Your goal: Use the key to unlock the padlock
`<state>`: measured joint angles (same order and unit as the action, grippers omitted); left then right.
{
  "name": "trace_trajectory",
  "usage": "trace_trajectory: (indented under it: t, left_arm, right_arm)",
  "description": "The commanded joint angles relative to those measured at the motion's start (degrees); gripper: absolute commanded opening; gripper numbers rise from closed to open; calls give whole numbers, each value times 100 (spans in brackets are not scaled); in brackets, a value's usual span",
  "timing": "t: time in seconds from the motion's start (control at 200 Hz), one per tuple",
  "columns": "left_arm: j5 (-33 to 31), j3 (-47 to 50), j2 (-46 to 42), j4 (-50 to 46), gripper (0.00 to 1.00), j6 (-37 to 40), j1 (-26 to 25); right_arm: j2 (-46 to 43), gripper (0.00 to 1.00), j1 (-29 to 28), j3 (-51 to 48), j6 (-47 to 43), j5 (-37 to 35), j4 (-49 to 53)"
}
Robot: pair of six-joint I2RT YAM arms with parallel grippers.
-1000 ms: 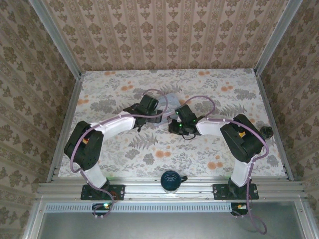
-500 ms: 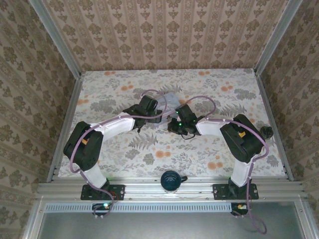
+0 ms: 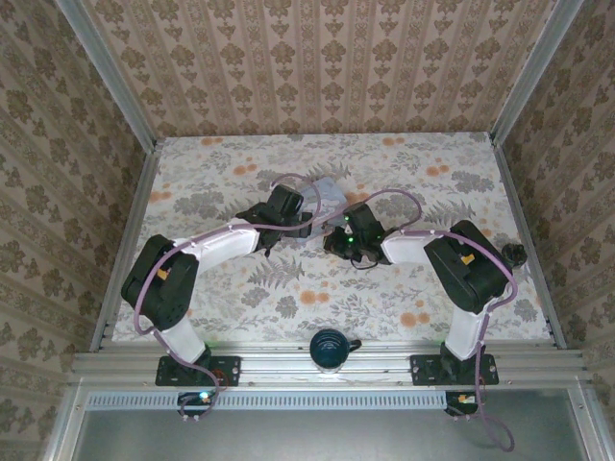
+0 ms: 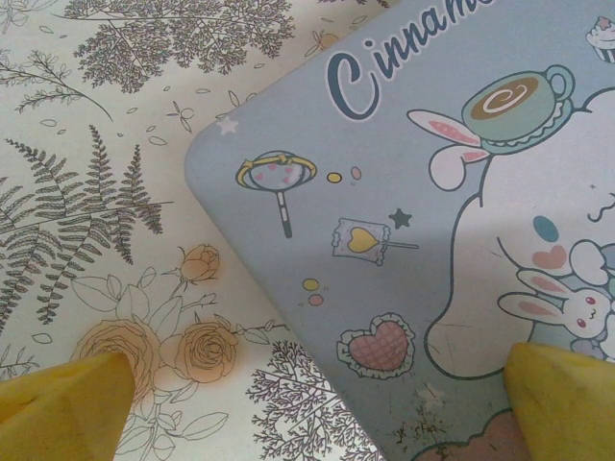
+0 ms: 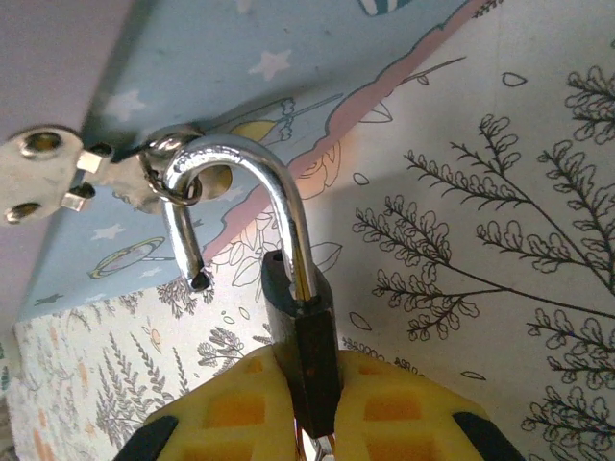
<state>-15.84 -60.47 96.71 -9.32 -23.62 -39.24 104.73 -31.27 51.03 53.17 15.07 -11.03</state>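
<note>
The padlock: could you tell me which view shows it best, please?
The right wrist view: the padlock sits close in the right gripper, shackle open and hooked through the hasp on the tin. From top external it is too small to discern; the left wrist view faces the tin lid.

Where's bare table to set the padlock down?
Free: the near-middle table between the arm bases; the far strip between tin and back wall; the left side along the rail. Crowded: the centre, where the open left gripper hovers over the tin and the right gripper pinches the padlock hooked on its hasp. Black knob by the right rail.
</note>
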Motion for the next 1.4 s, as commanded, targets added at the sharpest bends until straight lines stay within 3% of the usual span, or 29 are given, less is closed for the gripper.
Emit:
trace_trajectory:
  t: [0.0,0.37,1.05,1.395]
  left_arm:
    - [143,211,6,-492,100,15,3]
    - [178,257,-5,-430,100,-20,-3]
    - [168,369,-38,-413,100,-81,9]
    - [222,422,-55,-404,92,-86,24]
  right_arm:
    - [-75,0,88,-157,360,30,-603]
    - [120,0,156,-230,920,259,-1406]
    - [300,0,288,-207,1160,144,-1705]
    - [376,0,365,-76,1228,137,-1771]
